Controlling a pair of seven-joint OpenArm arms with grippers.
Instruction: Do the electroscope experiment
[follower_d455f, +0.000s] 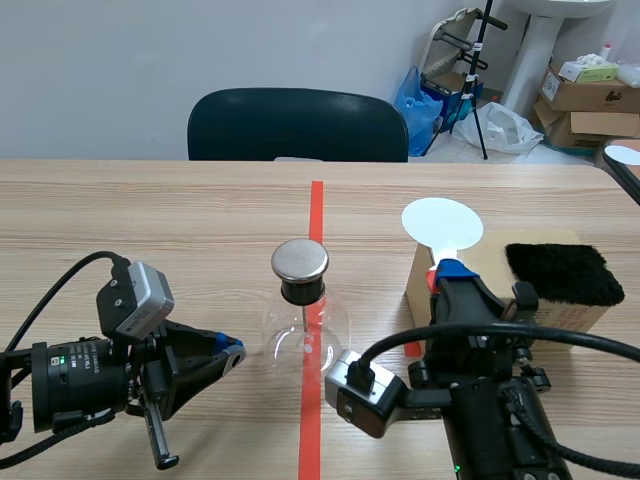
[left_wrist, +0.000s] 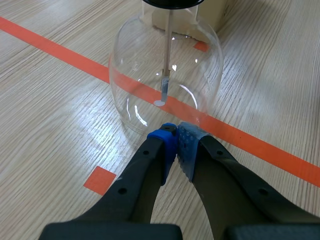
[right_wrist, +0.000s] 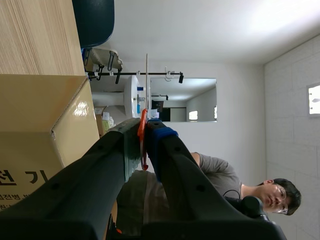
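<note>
The electroscope (follower_d455f: 300, 305), a clear glass flask with a black stopper and a round metal cap (follower_d455f: 300, 260), stands on the red tape line mid-table. Through the glass (left_wrist: 135, 75) I see its thin rod (left_wrist: 166, 60) hanging down. My left gripper (follower_d455f: 232, 352) lies low just left of the flask, shut on nothing, its blue pads (left_wrist: 175, 137) right at the glass base. My right gripper (follower_d455f: 447, 270) is shut on the orange-red handle (right_wrist: 142, 131) of a white disc paddle (follower_d455f: 442, 222), held flat beside the cardboard box (follower_d455f: 575, 318).
A black fur pad (follower_d455f: 563, 272) lies on top of the box (right_wrist: 35, 115). A dark chair (follower_d455f: 297, 125) stands behind the table's far edge. A person (right_wrist: 220, 180) shows in the right wrist view. Boxes and bags are stacked in the back right corner.
</note>
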